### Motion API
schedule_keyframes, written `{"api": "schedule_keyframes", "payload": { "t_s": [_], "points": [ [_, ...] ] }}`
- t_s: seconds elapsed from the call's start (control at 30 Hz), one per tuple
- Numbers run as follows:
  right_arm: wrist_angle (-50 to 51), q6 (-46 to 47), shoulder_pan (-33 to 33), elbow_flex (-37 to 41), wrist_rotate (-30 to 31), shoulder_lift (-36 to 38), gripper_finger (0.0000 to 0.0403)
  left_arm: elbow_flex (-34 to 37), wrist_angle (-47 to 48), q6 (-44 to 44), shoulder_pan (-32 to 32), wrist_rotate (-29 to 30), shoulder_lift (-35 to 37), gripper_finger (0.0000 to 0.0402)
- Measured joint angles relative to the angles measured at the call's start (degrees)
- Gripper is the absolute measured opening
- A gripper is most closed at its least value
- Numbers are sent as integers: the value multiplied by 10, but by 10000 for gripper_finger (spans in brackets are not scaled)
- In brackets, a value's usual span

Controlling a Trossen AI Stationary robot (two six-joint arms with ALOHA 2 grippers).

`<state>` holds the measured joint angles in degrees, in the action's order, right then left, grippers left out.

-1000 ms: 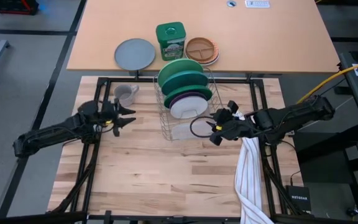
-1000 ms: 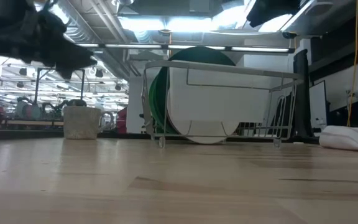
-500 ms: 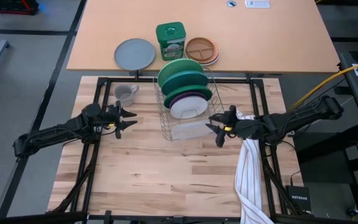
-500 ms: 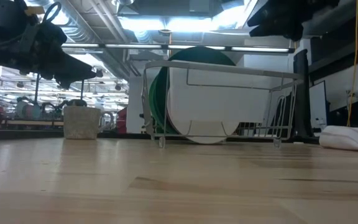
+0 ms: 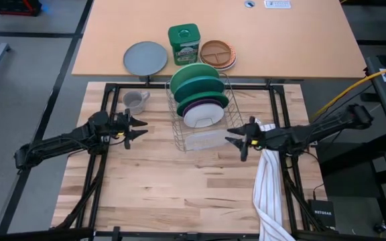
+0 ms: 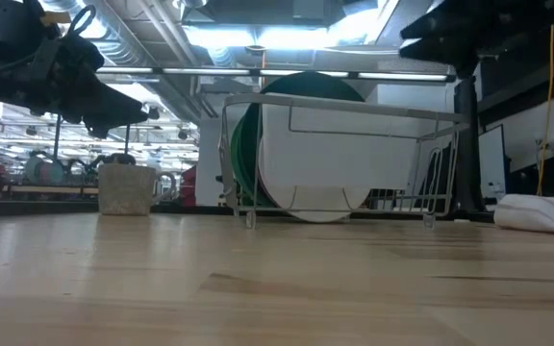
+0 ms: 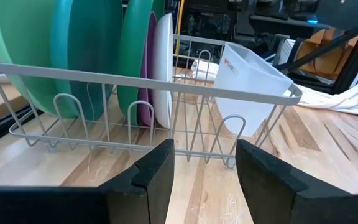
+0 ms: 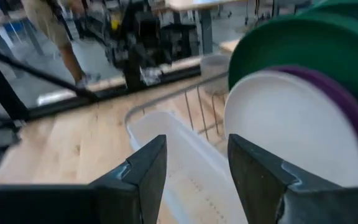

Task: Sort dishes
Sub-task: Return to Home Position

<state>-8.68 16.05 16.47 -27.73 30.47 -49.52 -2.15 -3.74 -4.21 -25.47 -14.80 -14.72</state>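
The dishes stand on edge in a wire rack [image 5: 200, 110]: light green [image 7: 23, 56], teal [image 7: 86, 56] and dark green plates [image 8: 316, 43], then a purple one and a small white one [image 8: 291, 124]. A grey mug [image 5: 135, 102] stands upright on the wooden table, left of the rack. My left gripper [image 5: 139, 128] hovers open left of the rack, pointing level at it [image 7: 205, 155]. My right gripper [image 5: 236, 139] hovers open at the rack's right near corner, its fingers [image 8: 197, 149] on either side of nothing, facing the white bin [image 8: 179, 162].
A white striped towel [image 5: 270, 181] lies under the right arm and hangs off the near edge. On the far table are a flat grey plate [image 5: 145, 58], a green canister [image 5: 183, 44] and a brown orange-rimmed plate [image 5: 218, 55]. Bare wood [image 5: 179, 194] stretches in front of the rack.
My right gripper has sunk and tipped from slanting down to nearly level, drawing back a little toward the table's right edge; its fingers stay open. My left gripper has sunk slightly and then kept still. The dishes and mug have not moved.
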Motion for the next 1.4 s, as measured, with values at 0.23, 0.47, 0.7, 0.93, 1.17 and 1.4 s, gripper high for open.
{"api": "schedule_keyframes", "payload": {
  "t_s": [0.23,0.47,0.7,0.93,1.17,1.4],
  "points": [
    [16,-18,0,51,5,118,172,0,1,0,0,7,0,159],
    [0,19,0,133,5,199,172,0,1,-29,0,43,0,159],
    [-68,20,0,212,-11,242,172,0,4,-33,0,45,0,159],
    [-83,32,0,266,-31,282,172,0,33,-44,0,46,0,159],
    [-75,17,0,270,-96,300,172,-1,61,-97,0,50,0,159],
    [-34,0,0,271,-127,299,172,-1,62,-60,0,52,0,159]
  ]
}}
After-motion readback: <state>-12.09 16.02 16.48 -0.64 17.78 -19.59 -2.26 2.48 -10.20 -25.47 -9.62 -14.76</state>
